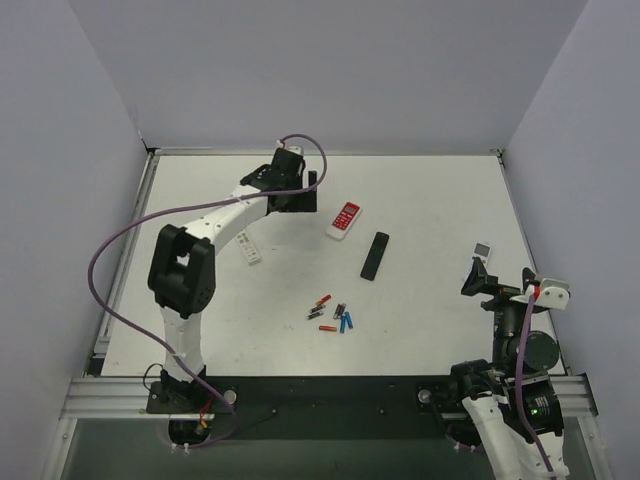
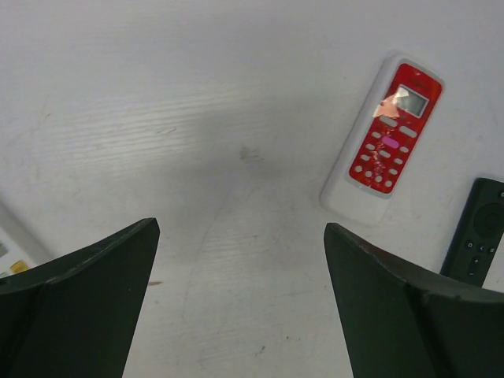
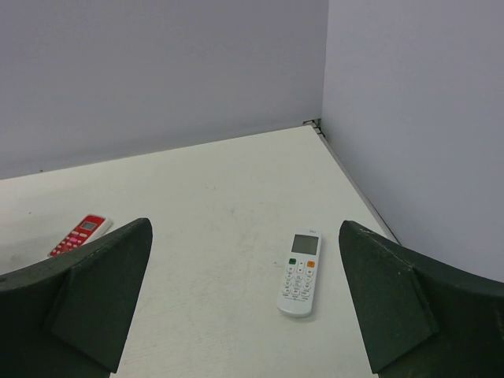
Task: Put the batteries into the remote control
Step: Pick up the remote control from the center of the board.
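Observation:
The remote control [image 1: 344,219] lies red button face up at the far middle of the table; it also shows in the left wrist view [image 2: 390,134] and the right wrist view [image 3: 79,234]. The batteries [image 1: 340,312], tiny red, orange, blue and dark cylinders, lie loose in a cluster at the near middle. My left gripper [image 1: 311,192] [image 2: 240,227] is open and empty over bare table, just left of the remote control. My right gripper [image 1: 480,282] [image 3: 244,224] is open and empty at the near right, far from both.
A black remote [image 1: 375,255] [image 2: 476,240] lies right of the red one. A slim white remote [image 1: 248,248] lies under the left arm. A small white remote with green and orange buttons [image 1: 482,250] [image 3: 299,273] lies ahead of the right gripper. Grey walls enclose the table.

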Motion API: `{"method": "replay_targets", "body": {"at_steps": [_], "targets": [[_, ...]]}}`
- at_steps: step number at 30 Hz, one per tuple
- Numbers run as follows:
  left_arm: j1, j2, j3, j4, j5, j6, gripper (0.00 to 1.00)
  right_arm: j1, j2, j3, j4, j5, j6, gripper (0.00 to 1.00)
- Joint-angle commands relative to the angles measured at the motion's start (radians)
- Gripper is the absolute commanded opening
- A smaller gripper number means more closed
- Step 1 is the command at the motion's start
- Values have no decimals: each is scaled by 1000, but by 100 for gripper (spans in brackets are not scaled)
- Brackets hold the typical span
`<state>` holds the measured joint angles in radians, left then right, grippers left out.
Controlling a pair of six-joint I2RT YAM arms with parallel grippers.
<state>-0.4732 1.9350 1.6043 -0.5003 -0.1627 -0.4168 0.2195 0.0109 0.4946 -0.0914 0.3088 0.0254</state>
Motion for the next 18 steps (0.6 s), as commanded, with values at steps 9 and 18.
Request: {"method": "replay_targets", "body": {"at_steps": [9,18], "targets": [[-125,321,336,28,158,141,97,17,-22,-7,59,-36,-18,100],[-182,432,422,-15,72,196,97,18,-15,-8,59,-45,-19,100]]}}
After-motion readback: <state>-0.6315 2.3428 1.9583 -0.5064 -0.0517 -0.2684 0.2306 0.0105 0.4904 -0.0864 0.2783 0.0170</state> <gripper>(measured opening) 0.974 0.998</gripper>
